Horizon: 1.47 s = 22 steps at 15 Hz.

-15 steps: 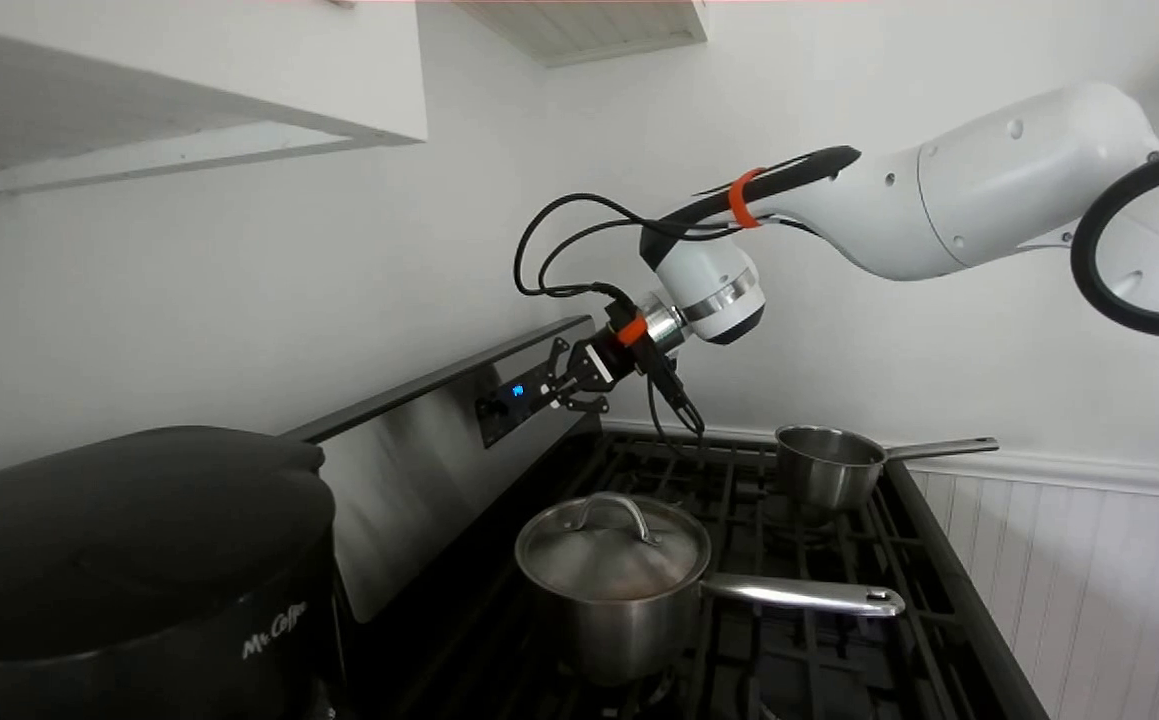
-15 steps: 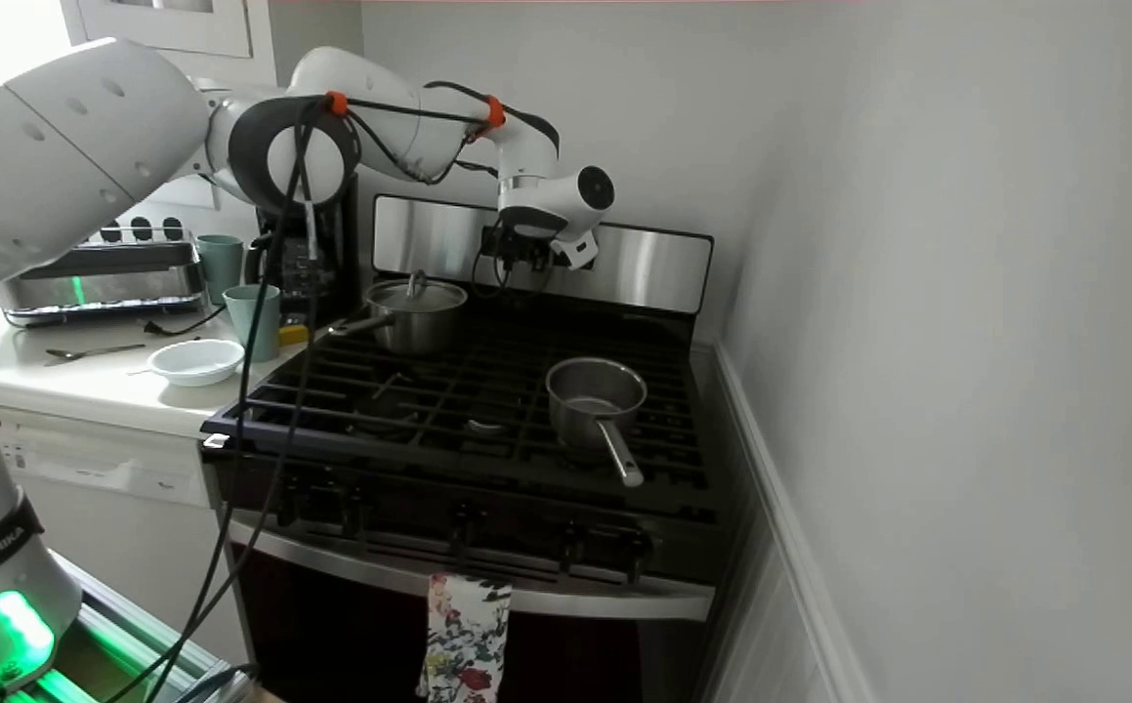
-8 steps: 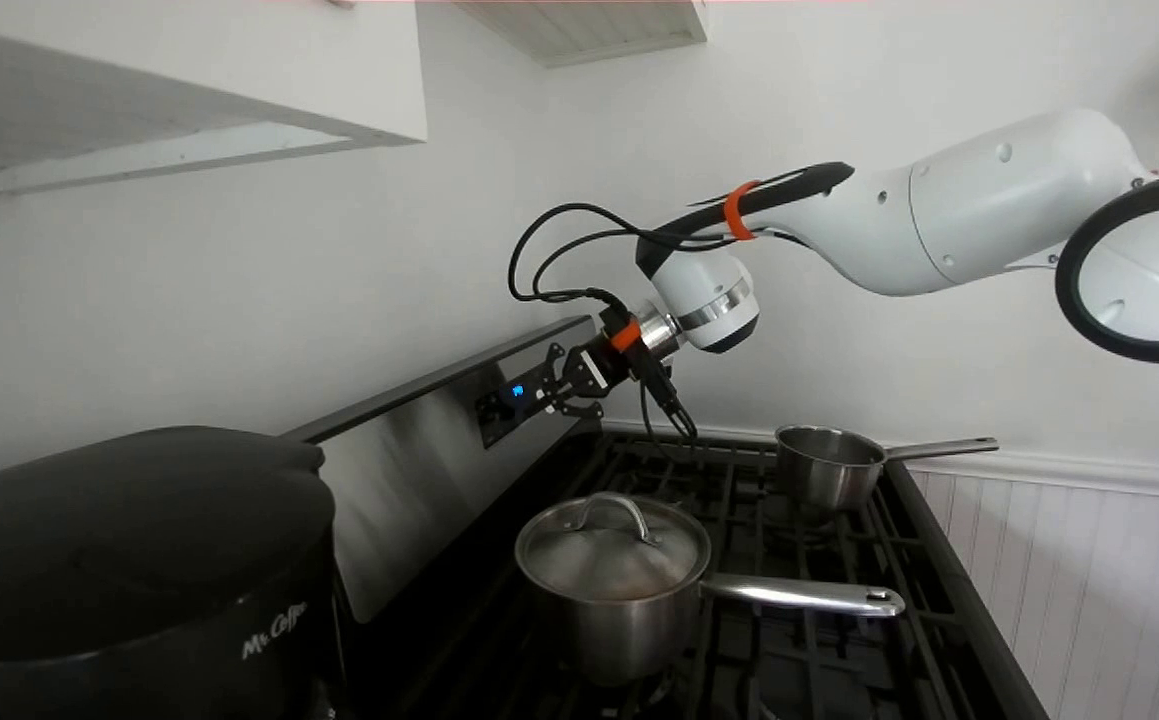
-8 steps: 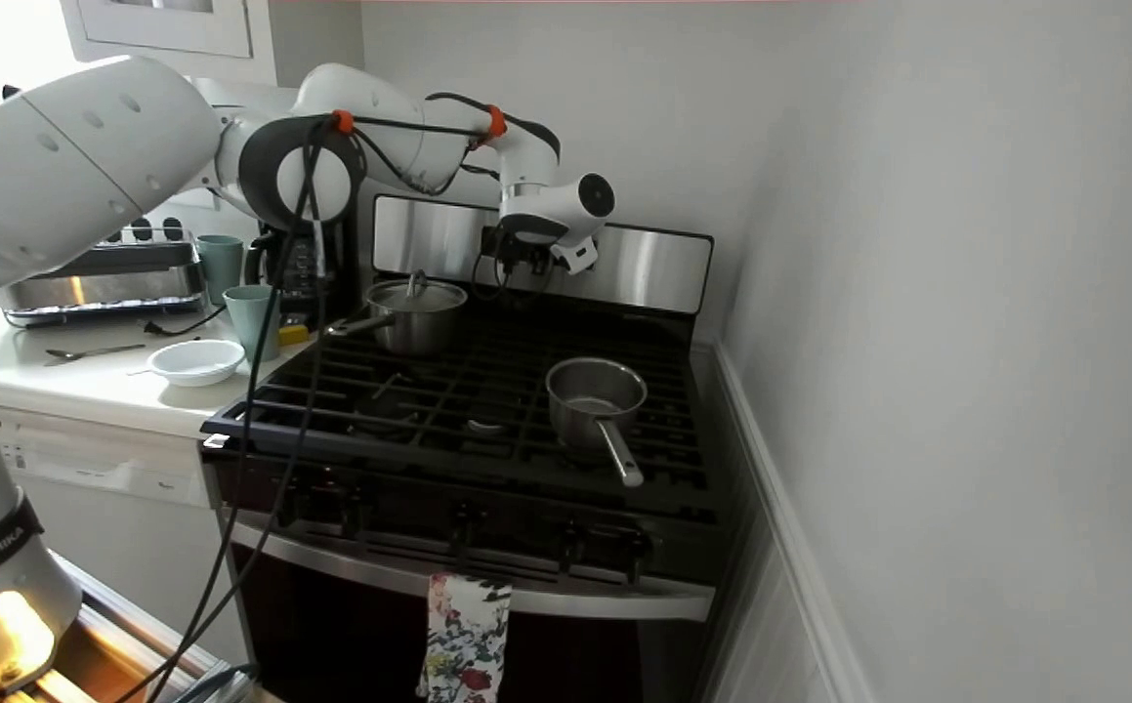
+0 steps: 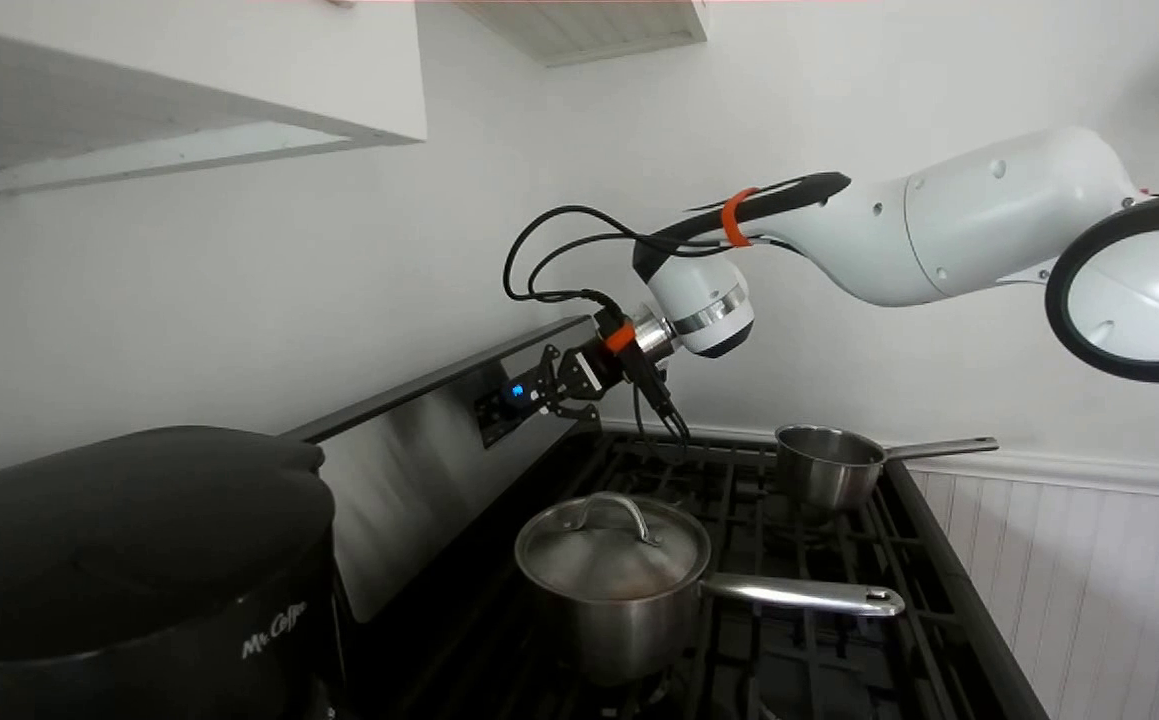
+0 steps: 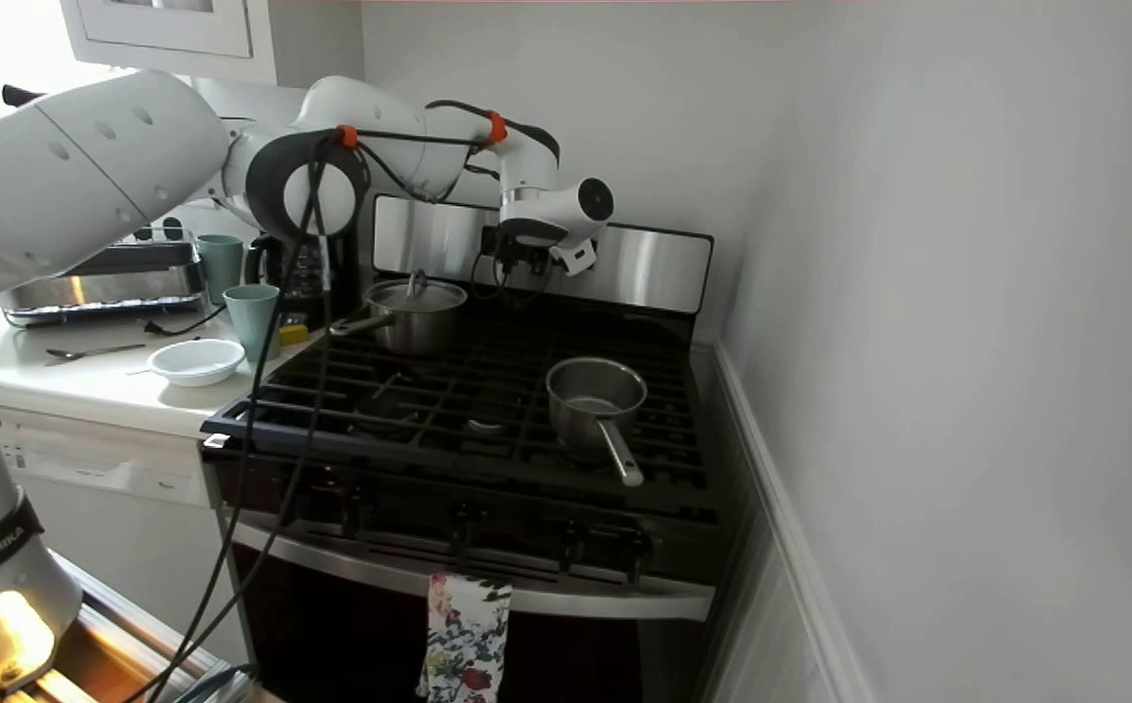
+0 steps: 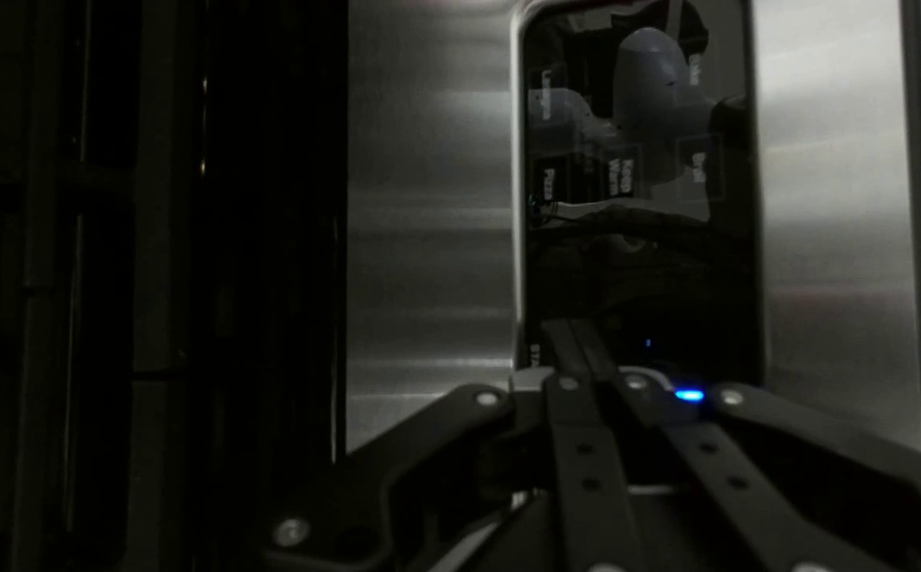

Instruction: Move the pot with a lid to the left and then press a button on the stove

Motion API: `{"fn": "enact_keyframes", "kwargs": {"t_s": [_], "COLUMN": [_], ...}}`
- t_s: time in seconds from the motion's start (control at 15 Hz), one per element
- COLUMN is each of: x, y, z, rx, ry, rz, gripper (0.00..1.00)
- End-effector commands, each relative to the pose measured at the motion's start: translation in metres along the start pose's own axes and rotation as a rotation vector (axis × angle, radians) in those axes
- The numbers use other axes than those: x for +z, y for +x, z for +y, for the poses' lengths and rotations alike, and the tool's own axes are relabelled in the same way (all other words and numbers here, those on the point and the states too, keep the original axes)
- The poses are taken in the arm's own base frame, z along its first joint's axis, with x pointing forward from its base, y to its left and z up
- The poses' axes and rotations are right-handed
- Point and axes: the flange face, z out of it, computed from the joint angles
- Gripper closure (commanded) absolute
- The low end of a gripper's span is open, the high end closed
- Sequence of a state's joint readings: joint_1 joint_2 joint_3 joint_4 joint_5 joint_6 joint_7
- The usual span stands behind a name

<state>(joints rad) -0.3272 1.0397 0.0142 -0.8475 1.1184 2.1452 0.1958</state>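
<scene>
The pot [image 5: 609, 635] stands upright on the grates beside the coffee maker; it also shows in an exterior view [image 6: 416, 330]. Its lid [image 5: 607, 560] is on. The stove [image 6: 644, 268] has a steel back panel with a black control panel [image 7: 635, 278] and a blue display [image 5: 518, 391]. My gripper [image 5: 531, 402] points at this control panel, well away from the pot. In the wrist view the two fingers [image 7: 577, 342] are together with nothing between them, in front of the panel near a partly hidden "STA" label. I cannot tell whether the tips touch the panel.
A smaller lidless saucepan [image 5: 824, 480] stands on the stove near the wall. A black coffee maker [image 5: 139, 560] is beside the stove, with a white cabinet [image 5: 189, 80] above. A towel [image 6: 468, 635] hangs at the oven. Cups and a bowl [image 6: 196, 361] stand on the counter.
The arm has come down, and my gripper has moved slightly closer to the control panel's display. The light at the arm's base went from green to amber. The pot and lid have not moved.
</scene>
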Motion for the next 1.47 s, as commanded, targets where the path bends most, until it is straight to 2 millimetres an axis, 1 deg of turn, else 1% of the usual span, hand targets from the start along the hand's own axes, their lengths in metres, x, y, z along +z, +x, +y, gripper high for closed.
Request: {"fn": "enact_keyframes", "kwargs": {"t_s": [0.0, 0.8, 1.07, 1.4], "x": [0.004, 0.012, 0.007, -0.007], "y": [0.005, 0.006, 0.004, 0.005], "z": [-0.002, -0.001, 0.000, 0.002], "rx": [0.024, 0.061, 0.041, -0.003], "ry": [0.022, 0.023, -0.024, -0.114], "rz": [-0.007, -0.012, -0.026, -0.022], "gripper": [1.00, 1.00, 1.00, 1.00]}}
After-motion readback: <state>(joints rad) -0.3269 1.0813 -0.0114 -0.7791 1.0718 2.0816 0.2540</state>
